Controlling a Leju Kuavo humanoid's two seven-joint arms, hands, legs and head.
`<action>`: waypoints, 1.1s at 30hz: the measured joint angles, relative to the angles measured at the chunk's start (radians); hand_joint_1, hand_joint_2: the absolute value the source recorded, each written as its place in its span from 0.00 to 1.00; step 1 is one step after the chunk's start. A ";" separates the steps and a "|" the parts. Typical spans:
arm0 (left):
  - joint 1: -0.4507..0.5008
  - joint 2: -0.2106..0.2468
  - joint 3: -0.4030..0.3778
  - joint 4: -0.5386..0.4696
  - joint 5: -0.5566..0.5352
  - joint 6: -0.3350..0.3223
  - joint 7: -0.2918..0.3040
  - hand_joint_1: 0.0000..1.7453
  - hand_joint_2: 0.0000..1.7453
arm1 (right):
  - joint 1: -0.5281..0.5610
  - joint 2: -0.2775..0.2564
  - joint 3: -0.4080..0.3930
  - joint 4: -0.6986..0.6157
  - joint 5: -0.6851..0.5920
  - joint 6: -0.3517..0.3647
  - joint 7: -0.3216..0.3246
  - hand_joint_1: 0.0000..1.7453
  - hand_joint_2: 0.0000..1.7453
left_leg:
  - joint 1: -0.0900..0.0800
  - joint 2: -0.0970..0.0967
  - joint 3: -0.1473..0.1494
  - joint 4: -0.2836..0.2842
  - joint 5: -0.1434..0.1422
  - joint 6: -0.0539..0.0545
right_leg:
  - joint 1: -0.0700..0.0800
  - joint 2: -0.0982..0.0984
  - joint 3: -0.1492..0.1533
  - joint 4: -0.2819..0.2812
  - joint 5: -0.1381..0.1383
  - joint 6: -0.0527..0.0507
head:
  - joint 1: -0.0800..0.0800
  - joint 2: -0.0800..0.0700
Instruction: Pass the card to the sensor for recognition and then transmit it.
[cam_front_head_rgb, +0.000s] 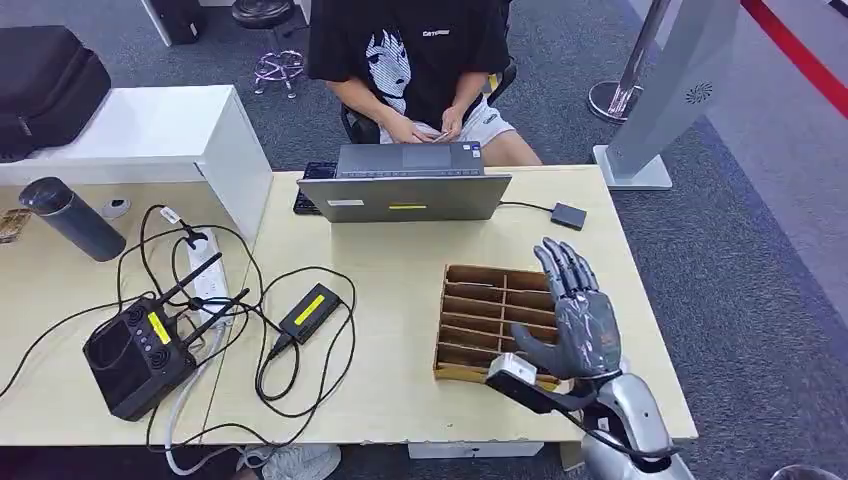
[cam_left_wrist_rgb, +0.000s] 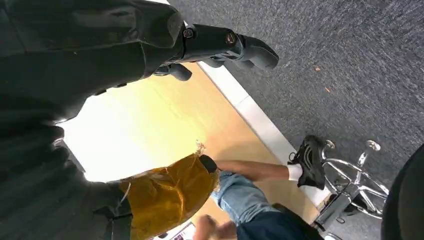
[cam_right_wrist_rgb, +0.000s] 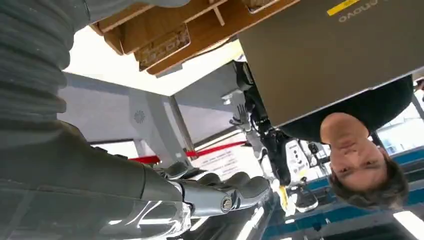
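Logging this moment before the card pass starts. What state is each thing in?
right hand: empty, fingers apart, raised over the organizer
left hand: empty, hanging beside the desk edge
wooden organizer: flat on the desk, slots look empty
laptop: open, lid back toward the robot
bottle: lying on its side

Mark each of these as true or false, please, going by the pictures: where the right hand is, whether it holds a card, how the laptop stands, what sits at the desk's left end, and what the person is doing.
1. The right hand is raised over the wooden slotted organizer. True.
2. The right hand grips a card. False: its fingers are spread and hold nothing.
3. The laptop lies folded shut. False: it stands open, its lid's back toward the robot.
4. A dark bottle lies at the desk's left end. True.
5. The person is standing beside the desk. False: the person sits behind the laptop.
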 joint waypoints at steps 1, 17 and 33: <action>0.000 0.000 0.000 0.000 -0.001 0.000 0.000 0.00 1.00 | 0.004 -0.006 0.001 0.000 -0.007 0.019 -0.009 0.00 1.00 | 0.000 0.000 0.000 0.000 0.000 0.000 | 0.000 0.000 0.000 0.000 0.000 0.000 | 0.000 0.000; 0.003 -0.003 0.000 0.000 0.031 0.010 0.007 0.00 1.00 | 0.252 -0.156 -0.137 -0.249 -0.060 -0.044 -0.033 0.00 1.00 | 0.000 -0.001 0.000 0.000 -0.002 0.000 | 0.000 -0.001 0.000 -0.001 -0.001 0.001 | 0.000 0.000; 0.005 -0.008 0.000 0.000 0.029 0.009 0.014 0.00 1.00 | 0.335 -0.200 -0.086 -0.293 0.023 -0.007 0.026 0.00 1.00 | 0.000 0.000 0.000 0.000 -0.002 0.001 | 0.000 0.000 0.001 -0.001 -0.001 0.001 | 0.000 0.000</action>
